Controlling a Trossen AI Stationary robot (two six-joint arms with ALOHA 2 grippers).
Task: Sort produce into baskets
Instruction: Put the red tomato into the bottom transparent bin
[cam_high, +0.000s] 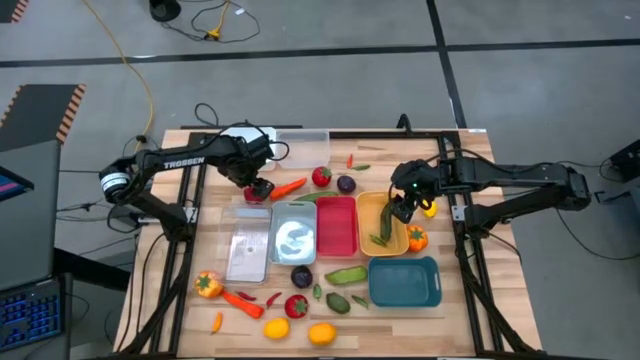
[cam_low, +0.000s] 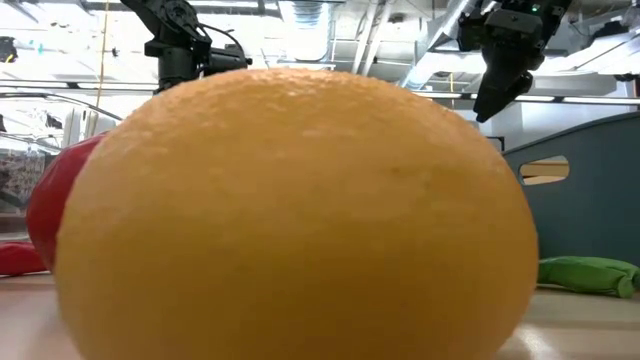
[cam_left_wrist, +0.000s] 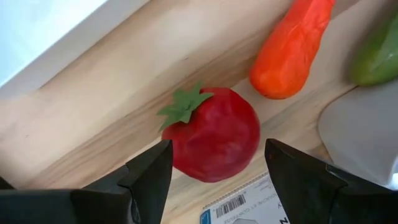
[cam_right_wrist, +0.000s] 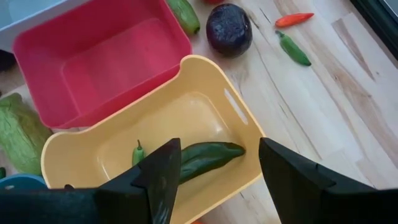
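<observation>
Right in front of the open left hand (cam_left_wrist: 214, 180): a red tomato (cam_left_wrist: 214, 134) on the worktop (cam_left_wrist: 99, 106), between the spread fingers, not yet touched; probably light, hard and smooth, so best pinched across its round middle, not the leaf; farther off, open right hand (cam_right_wrist: 214, 177) empty above the yellow basket (cam_right_wrist: 205, 81), a green pepper (cam_right_wrist: 208, 157) lying inside.

The left arm (cam_high: 180, 162) carries the white lettering "TROSSEN".
</observation>
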